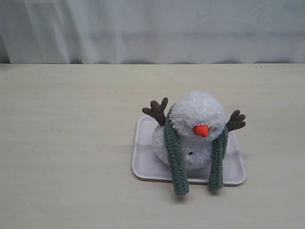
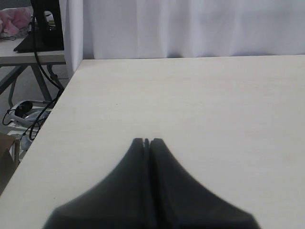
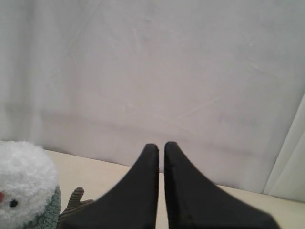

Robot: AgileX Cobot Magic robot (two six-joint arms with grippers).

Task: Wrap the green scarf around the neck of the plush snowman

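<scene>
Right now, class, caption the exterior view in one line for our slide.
Plush snowman on a white tray, green scarf draped behind its head, both ends hanging down in front.

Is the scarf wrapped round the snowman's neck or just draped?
Draped: both ends of the green scarf hang down the plush snowman's front, apart and uncrossed. How it runs behind is hidden.

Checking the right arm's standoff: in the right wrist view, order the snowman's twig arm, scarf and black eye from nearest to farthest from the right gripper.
1. Twig arm, sticking out toward the right gripper.
2. Scarf, under the head beside that arm.
3. Eye, on the face beyond.
</scene>
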